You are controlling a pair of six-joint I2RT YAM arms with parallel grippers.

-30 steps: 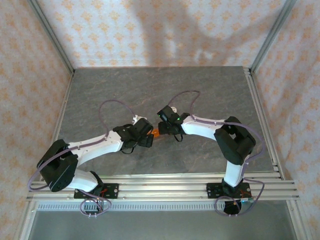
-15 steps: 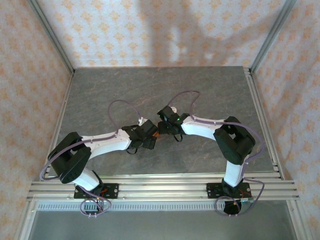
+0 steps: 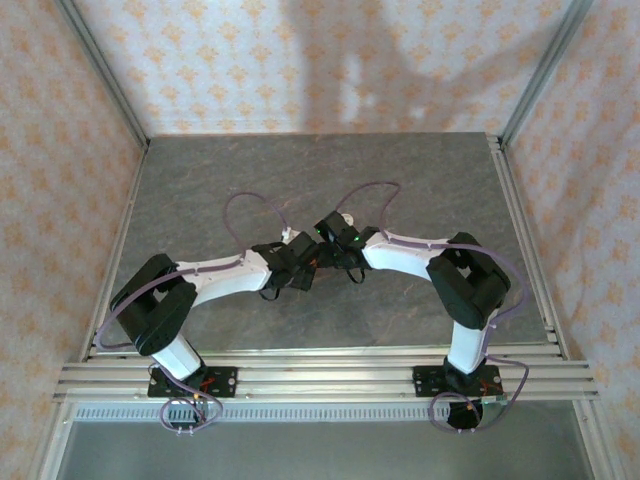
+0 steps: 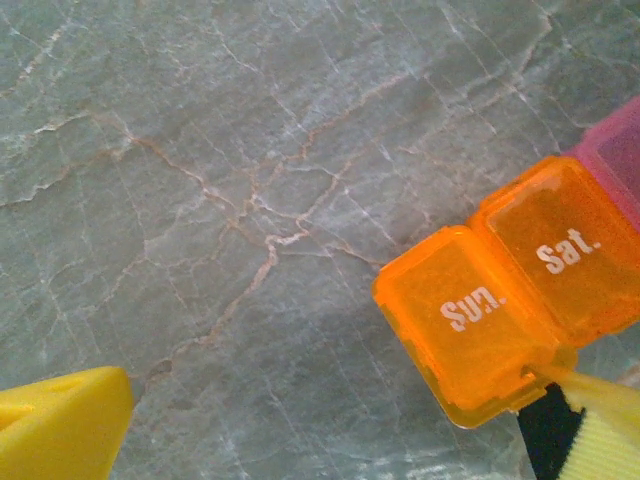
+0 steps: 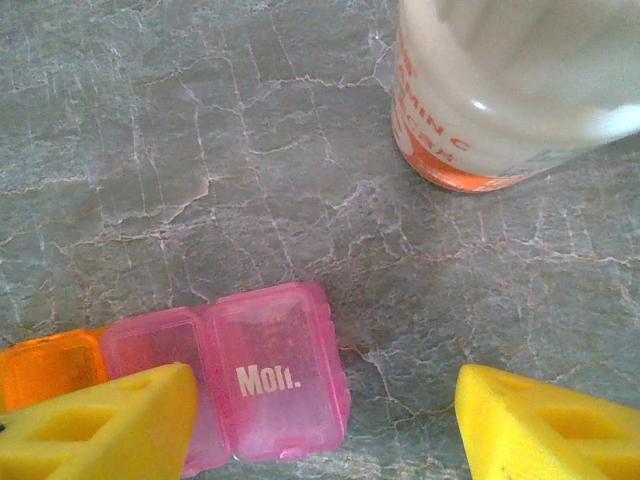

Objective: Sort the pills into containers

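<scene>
We saw the left gripper (image 4: 330, 425) advance to the orange end of the containers (image 4: 500, 300), jaws apart; the right gripper (image 5: 325, 420), likewise apart, hung over the pink end; lids were shut, so opening presumably came next.

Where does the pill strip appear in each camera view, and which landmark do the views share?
Top external: mid-table, where the left arm and the right arm meet, mostly covered by them.
Left wrist: the strip is at the right edge, showing the orange "Sun." and "Sat." cells.
Right wrist: bottom left, showing the pink "Mon." cell.
Shared landmark, both wrist views: the seam where orange meets pink.
</scene>
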